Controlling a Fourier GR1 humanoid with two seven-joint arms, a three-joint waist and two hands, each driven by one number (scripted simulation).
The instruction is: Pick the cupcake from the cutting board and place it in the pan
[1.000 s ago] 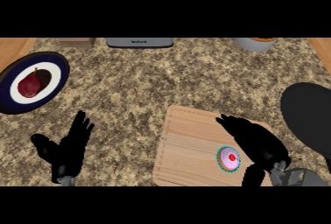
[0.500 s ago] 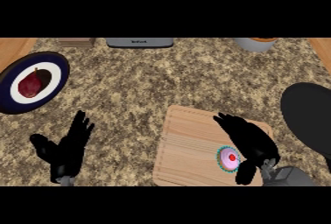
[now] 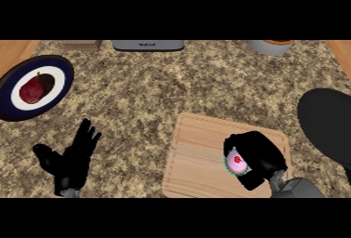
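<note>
My right hand (image 3: 259, 153) curled round the cupcake (image 3: 237, 161) on the cutting board (image 3: 198, 158).
Pan (image 3: 328, 125) at counter's right edge; my left hand (image 3: 68, 160) open, resting.

Right hand (image 3: 257, 155) covers most of cupcake (image 3: 237, 161); pan (image 3: 328, 128) cut off at 3 o'clock edge; red fruit on plate (image 3: 33, 88).

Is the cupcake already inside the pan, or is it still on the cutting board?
Still on the cutting board. The cupcake sits there with the right hand curled around it; the dark pan at the right holds nothing visible.
</note>
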